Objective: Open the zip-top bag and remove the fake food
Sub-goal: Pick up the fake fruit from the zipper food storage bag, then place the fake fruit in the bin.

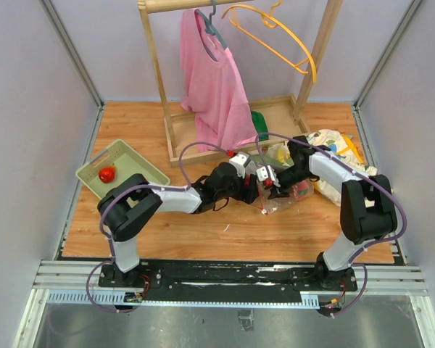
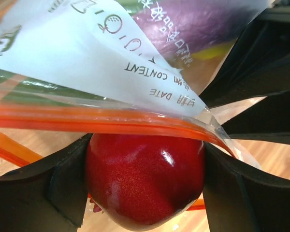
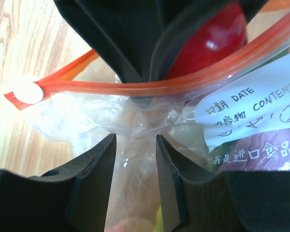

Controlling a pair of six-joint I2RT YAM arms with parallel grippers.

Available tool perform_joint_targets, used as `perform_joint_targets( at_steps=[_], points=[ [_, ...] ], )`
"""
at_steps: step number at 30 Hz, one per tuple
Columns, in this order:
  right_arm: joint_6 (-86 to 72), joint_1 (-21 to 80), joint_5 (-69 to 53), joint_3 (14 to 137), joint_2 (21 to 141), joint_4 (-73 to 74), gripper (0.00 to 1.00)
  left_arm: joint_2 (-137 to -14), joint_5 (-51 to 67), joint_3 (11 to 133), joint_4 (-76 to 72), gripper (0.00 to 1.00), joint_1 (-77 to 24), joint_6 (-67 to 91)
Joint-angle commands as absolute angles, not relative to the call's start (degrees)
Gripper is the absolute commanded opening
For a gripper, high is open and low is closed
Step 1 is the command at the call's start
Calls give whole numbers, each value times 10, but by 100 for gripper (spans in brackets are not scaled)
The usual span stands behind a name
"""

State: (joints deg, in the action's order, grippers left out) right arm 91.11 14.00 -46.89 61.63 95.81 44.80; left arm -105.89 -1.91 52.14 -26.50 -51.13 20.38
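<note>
Left gripper (image 2: 146,193): we clamp the red fruit (image 2: 145,169).
Right gripper (image 3: 134,159): we close on bag (image 3: 72,113) film.
Risk: fruit may snag the zipper (image 2: 87,121), dragging the bag loose.

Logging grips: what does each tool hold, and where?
The left tool holds red fruit by its sides; right tool, nothing yet, closing on bag just under zipper.

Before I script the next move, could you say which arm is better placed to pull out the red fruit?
Left: its jaws grip the red fruit at the zip-top bag mouth; the right jaws are only closing on plastic below the zipper.
</note>
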Motion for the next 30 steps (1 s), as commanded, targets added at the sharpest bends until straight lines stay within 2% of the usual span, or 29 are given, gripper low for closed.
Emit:
perform_joint_targets(
  at_steps=[1,6,13,15,19,22,30],
  points=[
    [863,118,-513,597,912,451,39,-988,-23,525,-216,22,-515,235],
    [827,114,-535,581,890,446,38,-951,-11,524,-128,14,-514,270],
    [778,110,-529,569,894,425,34,-900,9,532,-2,13,-512,304],
    [774,107,-536,567,889,427,34,-872,21,528,14,12,-508,320],
    [758,106,-549,571,879,435,34,-807,45,501,29,3,-491,353],
    [756,106,-557,577,870,455,34,-759,47,488,60,2,-471,378],
    [697,104,-571,627,857,537,35,-661,-40,539,276,1,-389,336]
  ],
)
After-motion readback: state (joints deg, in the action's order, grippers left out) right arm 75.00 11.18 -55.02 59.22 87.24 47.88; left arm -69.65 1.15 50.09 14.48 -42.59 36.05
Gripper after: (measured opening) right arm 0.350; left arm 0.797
